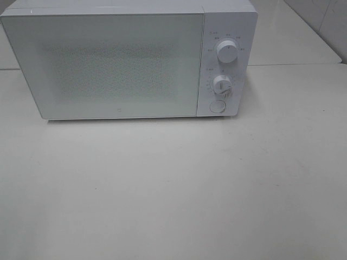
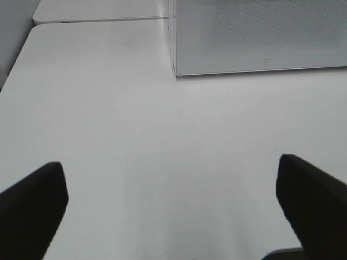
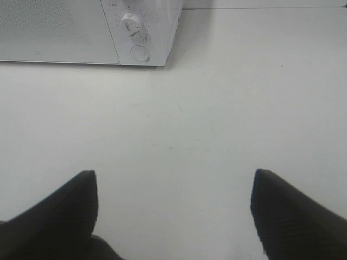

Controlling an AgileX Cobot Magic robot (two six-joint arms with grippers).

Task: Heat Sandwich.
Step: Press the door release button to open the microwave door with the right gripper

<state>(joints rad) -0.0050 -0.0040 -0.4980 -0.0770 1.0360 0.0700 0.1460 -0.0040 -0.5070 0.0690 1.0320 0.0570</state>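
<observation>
A white microwave (image 1: 116,62) stands at the back of the table with its door shut. Its two dials (image 1: 226,51) and round door button (image 1: 217,106) are on its right side. It also shows in the left wrist view (image 2: 255,35) and in the right wrist view (image 3: 87,30). The sandwich and its pink plate are out of view. My left gripper (image 2: 171,208) is open and empty above bare table, in front of the microwave's left corner. My right gripper (image 3: 173,208) is open and empty, in front of the dial side. Neither gripper shows in the exterior view.
The white table (image 1: 179,189) stretches in front of the microwave. A seam (image 1: 295,64) joins it to a second table behind. A tiled wall (image 1: 325,21) stands at the far right. The table's left edge (image 2: 21,59) shows in the left wrist view.
</observation>
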